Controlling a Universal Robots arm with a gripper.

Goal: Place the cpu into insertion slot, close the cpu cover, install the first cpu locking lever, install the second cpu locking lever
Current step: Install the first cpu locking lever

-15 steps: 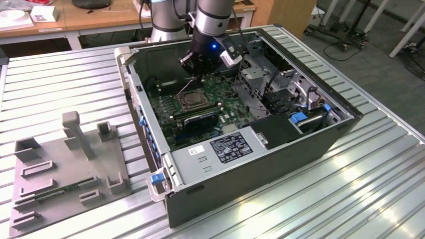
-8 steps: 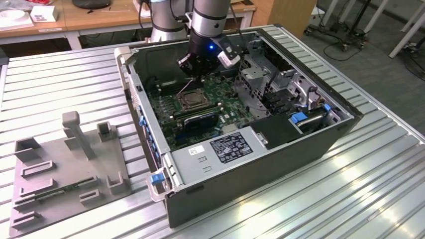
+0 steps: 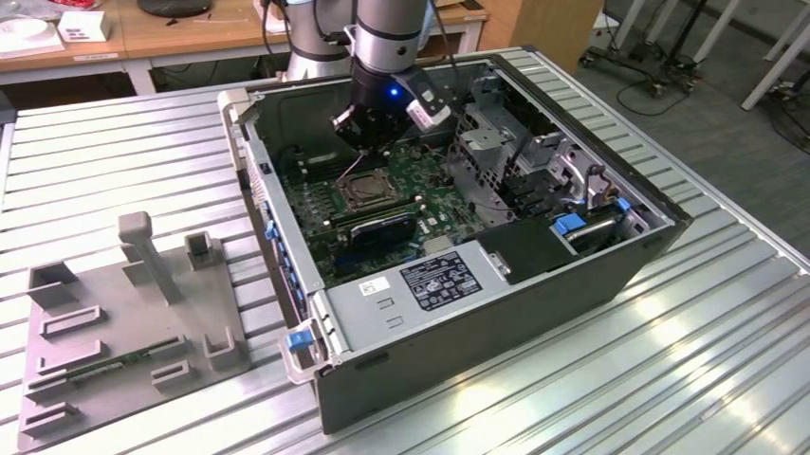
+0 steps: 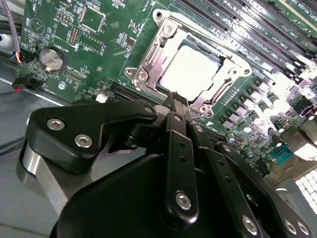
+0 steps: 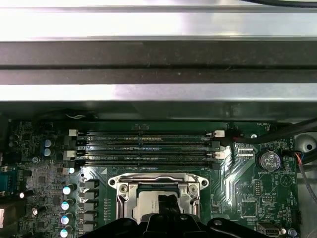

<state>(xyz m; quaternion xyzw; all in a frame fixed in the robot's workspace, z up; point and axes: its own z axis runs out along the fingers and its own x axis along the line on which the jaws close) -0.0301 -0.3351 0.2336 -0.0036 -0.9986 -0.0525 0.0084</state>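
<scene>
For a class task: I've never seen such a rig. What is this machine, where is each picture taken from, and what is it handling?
It is one robot arm ending in a black gripper. The exterior view shows the whole scene: an open computer case on a ribbed metal table, a grey fixture on the exterior view's left. Both wrist views ride on the arm, looking at the green circuit board. There the cpu lies flat with the cpu cover framing it, the gripper close by. Whether it holds anything is unclear.
</scene>
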